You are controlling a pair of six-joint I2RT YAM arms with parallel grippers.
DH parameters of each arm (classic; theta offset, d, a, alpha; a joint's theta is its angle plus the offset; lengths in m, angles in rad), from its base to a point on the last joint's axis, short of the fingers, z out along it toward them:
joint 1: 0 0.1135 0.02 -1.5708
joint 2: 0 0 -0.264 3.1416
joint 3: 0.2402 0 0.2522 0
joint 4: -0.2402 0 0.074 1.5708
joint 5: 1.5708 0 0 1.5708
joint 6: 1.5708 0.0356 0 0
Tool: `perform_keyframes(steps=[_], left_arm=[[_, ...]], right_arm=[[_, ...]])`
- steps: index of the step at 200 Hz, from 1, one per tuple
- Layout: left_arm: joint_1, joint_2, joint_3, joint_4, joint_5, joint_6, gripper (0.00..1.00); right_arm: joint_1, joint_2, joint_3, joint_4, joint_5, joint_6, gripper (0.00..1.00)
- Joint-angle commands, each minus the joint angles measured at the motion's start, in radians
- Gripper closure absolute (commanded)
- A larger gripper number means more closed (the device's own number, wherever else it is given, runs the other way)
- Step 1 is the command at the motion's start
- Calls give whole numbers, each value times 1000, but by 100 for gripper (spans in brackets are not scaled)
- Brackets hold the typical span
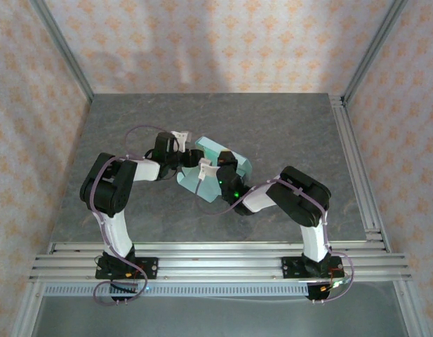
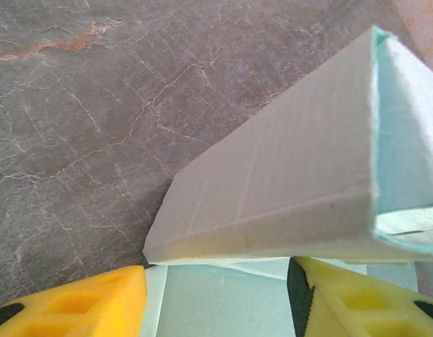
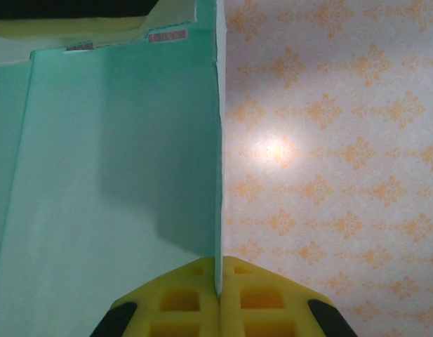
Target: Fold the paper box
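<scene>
Paper box (image 1: 215, 149) between both arms, grey table (image 1: 286, 133)

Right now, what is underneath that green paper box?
The grey veined table lies under the paper box. A flat mint panel of it shows beneath its raised fold. The patch directly below is covered, so anything there is hidden.

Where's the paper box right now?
The paper box is central in the top view, right end effector pinching its edge, left end effector open beside it.
</scene>
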Motion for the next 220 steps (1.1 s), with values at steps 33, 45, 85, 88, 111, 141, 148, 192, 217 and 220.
perform_keyframes(steps=[33,45,85,88,111,141,148,192,217,220], left_arm=[[8,-120,-94,76,-22,16,40],[16,-144,-111,59,-39,25,40],[78,-199,-181,112,-71,-6,40],[86,-203,-190,128,-70,-14,40],[115,-208,-198,149,-78,-41,40],[122,-142,-99,20,-92,-7,42],[122,-118,-71,-6,-77,4,42],[116,-32,14,-49,37,44,43],[106,-33,13,-54,93,80,44],[105,-32,12,-54,97,82,44]], right_arm=[[-12,-33,-13,-41,-9,57,100],[-14,-33,-14,-41,-9,60,100],[-15,-32,-12,-45,-10,65,100],[-16,-33,-12,-45,-11,65,100],[-15,-30,-10,-46,-10,65,100],[-15,-33,-6,-49,-12,62,100],[-15,-34,-5,-49,-13,60,100],[-15,-35,-1,-56,-8,58,100],[-17,-30,3,-59,-8,58,100],[-17,-30,4,-59,-8,59,100]])
